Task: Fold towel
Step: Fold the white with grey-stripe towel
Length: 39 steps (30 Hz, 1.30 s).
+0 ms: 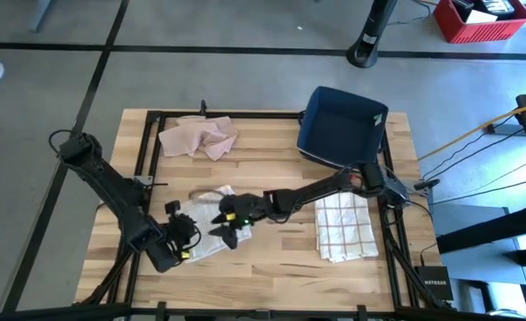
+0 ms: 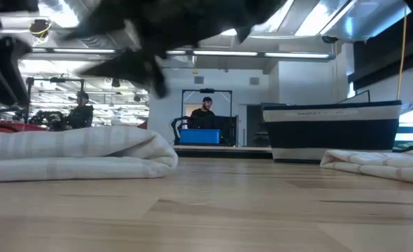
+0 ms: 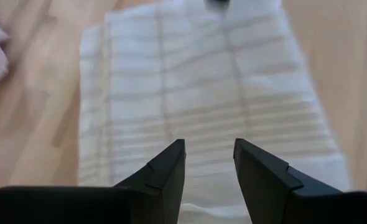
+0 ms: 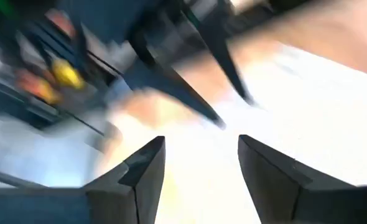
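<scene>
A white towel with faint stripes [image 1: 211, 198] lies folded flat on the wooden table, left of centre; in the low view it shows as a thick fold [image 2: 73, 154]. My left gripper [image 1: 190, 239] hovers open above the towel [image 3: 202, 93], near its front end, with nothing between its fingers [image 3: 209, 149]. My right gripper [image 1: 220, 227] stands open over the same towel from the right, its fingers [image 4: 202, 149] empty. The right wrist view is blurred and shows the left arm beyond the fingers.
A crumpled pink cloth [image 1: 199, 138] lies at the far left of the table. A dark blue bin [image 1: 343, 125] stands at the far right. A folded checked towel [image 1: 343, 225] lies right of centre. People show in the room beyond [image 2: 206, 112].
</scene>
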Motion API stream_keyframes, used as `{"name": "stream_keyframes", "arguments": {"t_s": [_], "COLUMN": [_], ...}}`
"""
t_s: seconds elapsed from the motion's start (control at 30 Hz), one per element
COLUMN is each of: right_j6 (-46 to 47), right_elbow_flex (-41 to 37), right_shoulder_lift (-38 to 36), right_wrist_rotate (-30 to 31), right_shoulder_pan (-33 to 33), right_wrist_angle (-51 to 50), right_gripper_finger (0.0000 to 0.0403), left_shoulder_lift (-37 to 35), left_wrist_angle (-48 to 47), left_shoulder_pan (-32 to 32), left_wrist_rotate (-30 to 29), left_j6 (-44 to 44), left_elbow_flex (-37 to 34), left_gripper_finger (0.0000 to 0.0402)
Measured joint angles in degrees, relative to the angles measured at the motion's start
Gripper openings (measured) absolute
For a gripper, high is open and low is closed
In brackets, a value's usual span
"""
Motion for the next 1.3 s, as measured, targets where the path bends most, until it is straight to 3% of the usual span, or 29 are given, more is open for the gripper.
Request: {"name": "stream_keyframes", "arguments": {"t_s": [0.1,0.17,0.23,0.4,0.7,0.8,0.9,1.07,1.3], "right_j6": [-7.86,-10.9,-12.22,-16.67,-21.22,-19.57,-16.83,-16.68,-15.58], "right_elbow_flex": [0.0,-0.02,-0.02,-0.11,1.33,4.43,6.75,6.59,6.77], "right_shoulder_lift": [-1.4,-1.17,0.05,3.3,3.26,2.15,2.02,6.09,8.39], "right_wrist_rotate": [11.94,20.14,24.47,23.49,22.64,18.1,15.04,16.55,16.68], "right_shoulder_pan": [1.48,2.31,2.48,2.2,2.31,2.39,2.91,4.63,4.56], "right_wrist_angle": [-11.59,-14.9,-15.26,-19.01,-27.39,-29.02,-25.18,-20.09,-23.36], "right_gripper_finger": [0.0198,0.0198,0.0198,0.0198,0.0198,0.0198,0.0198,0.0198,0.0198], "left_shoulder_lift": [0.02,0.02,0.02,-0.05,-0.34,-1.5,-3.13,-2.81,-0.58], "left_wrist_angle": [6.56,11.43,13.56,13.61,12.91,10.87,12.17,16.78,17.69], "left_shoulder_pan": [1.78,3.35,4.58,5.82,6.14,6.26,6.81,9.3,17.64], "left_wrist_rotate": [2.38,6.06,10.22,18.49,20.47,21.87,17.58,-5.87,-7.68], "left_j6": [1.47,3.2,4.58,4.33,3.94,4.37,6.75,13.22,12.33], "left_elbow_flex": [-4.71,-7.4,-8.89,-10.26,-9.77,-7.7,-5.48,-5.96,-11.02], "left_gripper_finger": [0.013,0.013,0.013,0.013,0.013,0.013,0.013,0.013,0.013]}}
